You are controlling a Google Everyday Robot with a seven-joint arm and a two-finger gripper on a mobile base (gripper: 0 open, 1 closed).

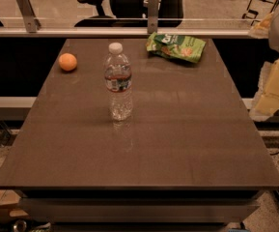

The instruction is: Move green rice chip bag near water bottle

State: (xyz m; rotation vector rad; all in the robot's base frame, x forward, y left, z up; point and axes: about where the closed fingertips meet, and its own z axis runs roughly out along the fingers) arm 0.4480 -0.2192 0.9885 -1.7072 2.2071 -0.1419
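The green rice chip bag (176,47) lies flat at the far right of the brown table (144,153). The water bottle (118,81) stands upright near the table's middle, left of and nearer than the bag. My gripper (273,88) shows as a cream-coloured part at the right edge of the view. It hangs off the table's right side, apart from the bag and well right of the bottle.
An orange (67,62) sits at the table's far left. A rail with metal brackets (25,8) runs behind the table. Office chairs (124,1) stand beyond the rail.
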